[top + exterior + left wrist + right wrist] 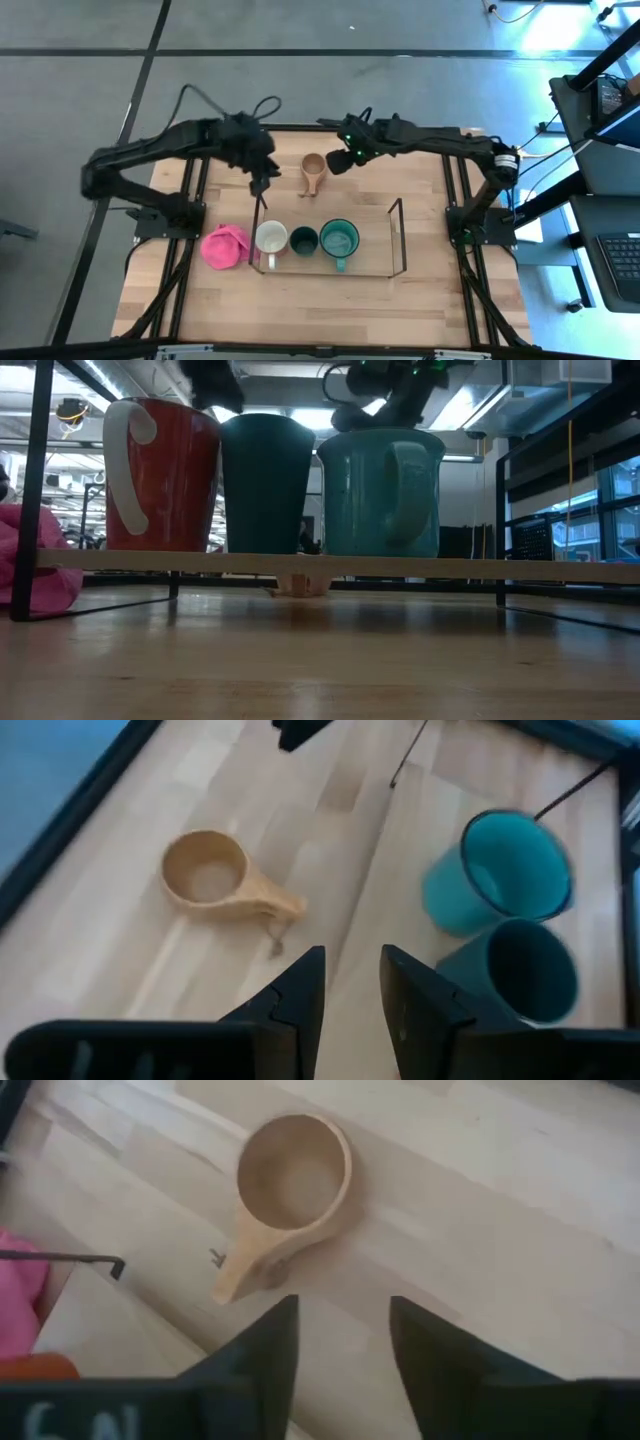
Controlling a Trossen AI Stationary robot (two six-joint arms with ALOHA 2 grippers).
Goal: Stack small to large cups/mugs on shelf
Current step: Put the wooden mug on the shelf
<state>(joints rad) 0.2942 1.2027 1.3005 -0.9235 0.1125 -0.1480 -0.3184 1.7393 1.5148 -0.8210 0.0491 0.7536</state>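
Observation:
The black wire shelf [396,238] stands mid-table, and three cups stand upright in a row on it: the white-rimmed mug [271,238] with a reddish-brown side [160,475], the small dark green cup [303,240] and the teal mug [339,239]. The tan wooden long-handled cup [313,170] lies on the table behind the shelf, its mouth up. My left gripper [262,182] hovers left of it, open and empty [350,982]. My right gripper [337,161] hovers just right of it, open and empty [342,1330].
A pink lumpy item [224,246] lies on the table left of the shelf. The black metal frame [452,190] edges the wooden table. The shelf has bare room to the right of the teal mug.

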